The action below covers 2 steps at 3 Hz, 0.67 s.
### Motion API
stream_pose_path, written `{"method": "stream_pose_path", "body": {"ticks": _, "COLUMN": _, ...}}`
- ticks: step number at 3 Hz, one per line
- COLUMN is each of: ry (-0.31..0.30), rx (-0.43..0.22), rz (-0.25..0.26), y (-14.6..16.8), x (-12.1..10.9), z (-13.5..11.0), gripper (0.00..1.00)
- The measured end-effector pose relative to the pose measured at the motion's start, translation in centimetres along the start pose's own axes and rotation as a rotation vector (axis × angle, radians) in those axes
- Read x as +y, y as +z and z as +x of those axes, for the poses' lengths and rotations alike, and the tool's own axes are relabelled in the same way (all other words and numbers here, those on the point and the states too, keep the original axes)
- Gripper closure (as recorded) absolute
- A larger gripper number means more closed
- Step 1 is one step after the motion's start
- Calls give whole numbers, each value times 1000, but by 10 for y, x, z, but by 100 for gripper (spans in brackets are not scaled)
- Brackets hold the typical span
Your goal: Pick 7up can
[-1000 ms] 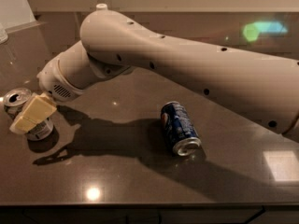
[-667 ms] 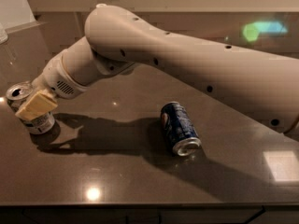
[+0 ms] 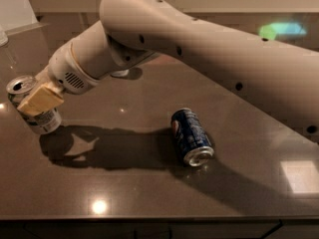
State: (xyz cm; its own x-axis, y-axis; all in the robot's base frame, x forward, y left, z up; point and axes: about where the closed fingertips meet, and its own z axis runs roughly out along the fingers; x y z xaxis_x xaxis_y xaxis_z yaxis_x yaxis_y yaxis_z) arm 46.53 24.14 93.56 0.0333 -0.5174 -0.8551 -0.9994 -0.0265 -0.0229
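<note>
The 7up can (image 3: 44,121), silver-grey with a white printed panel and an open silver top, is at the far left of the dark table (image 3: 149,193). It is tilted and held slightly above the tabletop, with its shadow lying apart below and to the right. My gripper (image 3: 33,106) is shut on it, with one tan finger (image 3: 41,98) across the can's side. The other finger is hidden behind the can. My large beige arm reaches in from the upper right.
A dark blue Pepsi can (image 3: 192,136) lies on its side near the table's middle, right of the gripper. A white object (image 3: 12,6) stands at the back left corner. The table's front edge (image 3: 159,217) runs along the bottom.
The gripper has closed on the 7up can and raised it a little, tilting it; the arm has swung slightly upward. The Pepsi can has not moved.
</note>
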Motion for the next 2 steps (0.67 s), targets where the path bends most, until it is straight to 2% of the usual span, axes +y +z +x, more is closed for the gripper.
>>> {"method": "stream_pose_path", "body": {"ticks": 1, "ry": -4, "rx": 7, "rz": -4, "y": -24, "x": -4, "z": -18, "gripper": 100}}
{"method": "stream_pose_path", "body": {"ticks": 2, "ry": -50, "rx": -20, "rz": -32, "y": -77, "x": -5, "z": -59, "gripper": 100}}
